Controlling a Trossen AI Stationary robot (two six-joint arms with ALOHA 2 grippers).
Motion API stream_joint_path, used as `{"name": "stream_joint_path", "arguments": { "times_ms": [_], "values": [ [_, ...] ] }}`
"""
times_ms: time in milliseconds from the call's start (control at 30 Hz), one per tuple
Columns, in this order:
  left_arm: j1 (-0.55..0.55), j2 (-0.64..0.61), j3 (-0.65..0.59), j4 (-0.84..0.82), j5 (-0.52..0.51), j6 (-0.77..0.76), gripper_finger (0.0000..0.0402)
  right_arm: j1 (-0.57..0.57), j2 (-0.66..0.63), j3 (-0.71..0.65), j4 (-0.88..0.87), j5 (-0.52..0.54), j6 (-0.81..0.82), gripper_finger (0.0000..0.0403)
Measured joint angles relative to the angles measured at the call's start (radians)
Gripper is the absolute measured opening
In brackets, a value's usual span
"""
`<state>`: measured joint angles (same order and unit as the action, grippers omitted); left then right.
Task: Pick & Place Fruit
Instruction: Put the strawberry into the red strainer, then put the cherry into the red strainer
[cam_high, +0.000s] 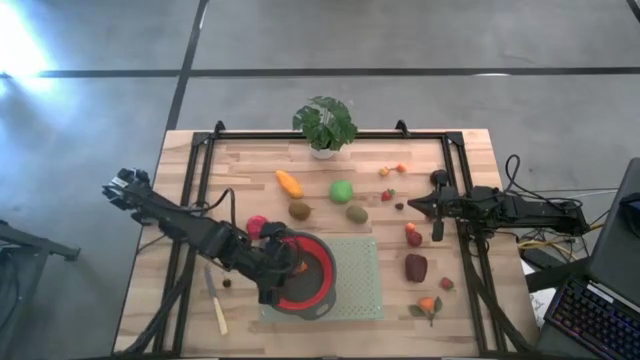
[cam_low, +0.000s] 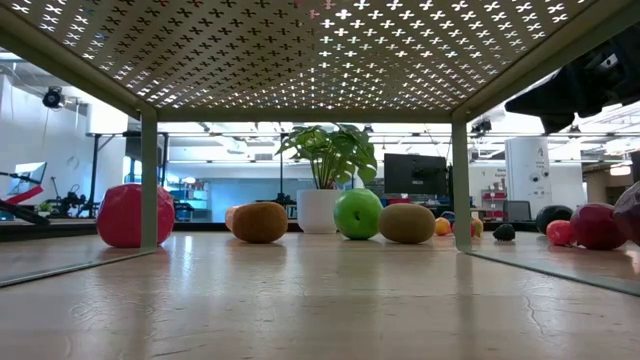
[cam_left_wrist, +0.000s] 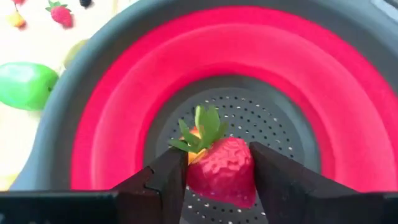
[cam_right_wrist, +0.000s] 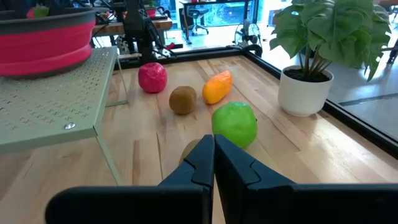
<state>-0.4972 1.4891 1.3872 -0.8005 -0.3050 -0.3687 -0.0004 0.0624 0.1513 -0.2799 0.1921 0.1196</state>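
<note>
Over the red colander (cam_left_wrist: 112, 124), strawberry (cam_left_wrist: 222, 171) between left gripper (cam_left_wrist: 217, 177) fingers (cam_left_wrist: 165, 180)

**Q:** What lies beyond your right fingers (cam_right_wrist: 202, 165)?

**A:** Ahead of them runs a pale wooden table (cam_right_wrist: 155, 143). A black frame rail (cam_right_wrist: 348, 112) edges it to one side. Well past my fingertips a bright room opens, with glass panels, desks and an office chair (cam_right_wrist: 199, 12).

**Q:** And around the table?

**A:** A grey concrete floor (cam_high: 400, 40) crossed by dark seams. Far across from my fingers, a hard white glare (cam_high: 15, 45) falls on it. Behind them, off the table's edge, sits a dark keyboard (cam_high: 590, 315) with coloured key lights. From table height, a dark monitor (cam_low: 415, 173) stands in the daylit room.
</note>
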Motion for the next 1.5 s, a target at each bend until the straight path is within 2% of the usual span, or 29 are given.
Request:
{"name": "stream_joint_path", "arguments": {
  "times_ms": [267,600,767,967,1200,1500],
  "values": [
    [0.011,0.0,0.024,-0.021,0.025,0.001,0.0224,0.0,0.0,0.0,0.0,0.0,0.0,0.0008],
    [0.005,0.0,0.197,-0.22,0.045,-0.027,0.0222,0.0,0.0,0.0,0.0,0.0,0.0,0.0008],
    [-0.021,0.0,0.25,-0.379,0.045,-0.153,0.0222,0.0,0.0,0.0,0.0,0.0,0.0,0.0009],
    [-0.091,-0.001,0.258,-0.539,0.046,-0.359,0.0222,0.0,0.0,0.0,0.0,0.0,0.0,0.0008],
    [-0.206,-0.001,0.24,-0.616,-0.01,-0.508,0.0222,0.0,0.0,0.0,0.0,0.0,0.0,0.0008],
    [-0.318,-0.001,0.209,-0.664,-0.094,-0.604,0.0222,0.0,0.0,0.0,0.0,0.0,0.0,0.0009]
  ]
}}
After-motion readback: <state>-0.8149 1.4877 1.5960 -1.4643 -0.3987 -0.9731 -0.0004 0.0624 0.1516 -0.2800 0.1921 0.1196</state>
